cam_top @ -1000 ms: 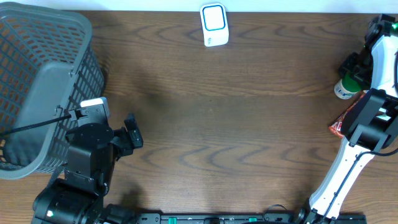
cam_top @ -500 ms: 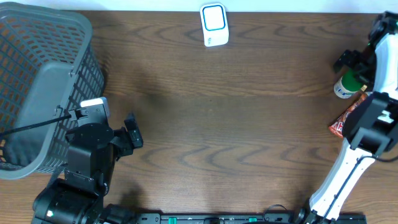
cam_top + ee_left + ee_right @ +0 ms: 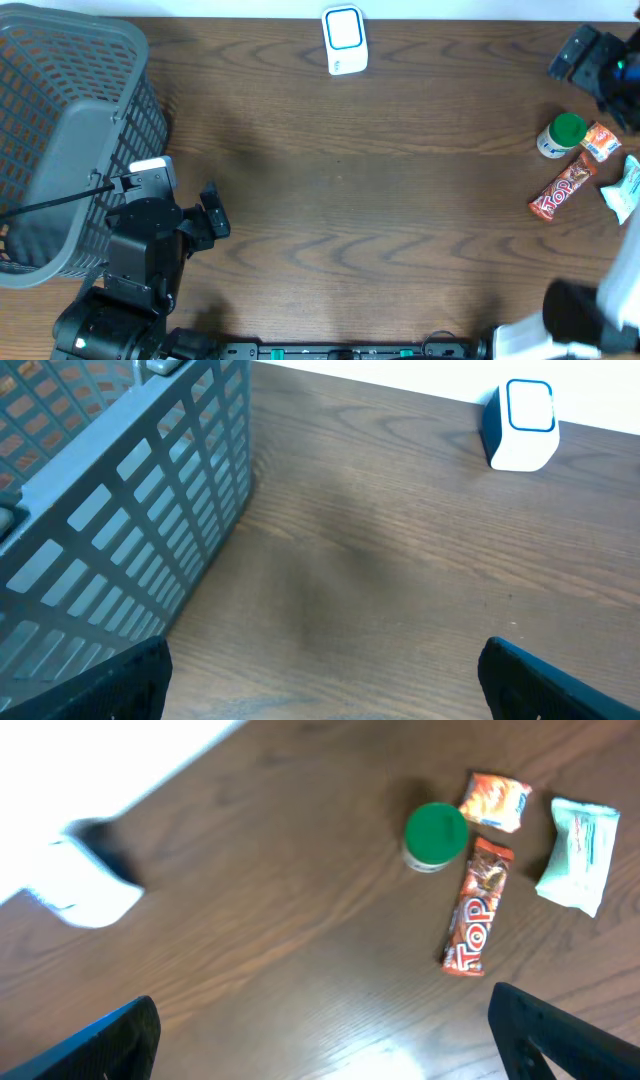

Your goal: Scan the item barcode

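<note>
Red candy bar, "TOP" lettering

Wooden table carries grey basket, white scanner, green-lidded jar, candy bar, orange packet, pale packet.

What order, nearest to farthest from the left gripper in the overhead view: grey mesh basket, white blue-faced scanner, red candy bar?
1. Grey mesh basket, right beside the left gripper.
2. White blue-faced scanner, far edge, centre.
3. Red candy bar, far right side.
</note>
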Controlling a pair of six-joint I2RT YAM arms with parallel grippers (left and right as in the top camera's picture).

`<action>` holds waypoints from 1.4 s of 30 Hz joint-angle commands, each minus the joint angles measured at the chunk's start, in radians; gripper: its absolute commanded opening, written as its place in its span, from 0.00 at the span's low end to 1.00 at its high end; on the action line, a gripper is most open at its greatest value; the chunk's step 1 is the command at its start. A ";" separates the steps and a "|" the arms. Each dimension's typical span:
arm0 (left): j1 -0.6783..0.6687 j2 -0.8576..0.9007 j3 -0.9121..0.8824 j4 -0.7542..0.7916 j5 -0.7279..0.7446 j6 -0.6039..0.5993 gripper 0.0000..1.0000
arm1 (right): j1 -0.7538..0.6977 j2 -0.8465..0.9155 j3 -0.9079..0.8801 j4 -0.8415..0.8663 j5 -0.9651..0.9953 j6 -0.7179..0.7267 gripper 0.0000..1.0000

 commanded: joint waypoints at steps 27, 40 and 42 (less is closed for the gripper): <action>0.005 -0.001 0.015 0.001 -0.009 -0.004 0.98 | 0.050 -0.885 -0.124 0.016 0.011 -0.460 0.99; 0.005 -0.001 0.015 0.001 -0.010 -0.004 0.98 | 0.050 -1.315 -1.100 0.920 -0.215 -0.563 0.99; 0.005 -0.001 0.015 0.001 -0.009 -0.004 0.98 | 0.050 -1.360 -1.250 1.048 -0.262 -0.549 0.99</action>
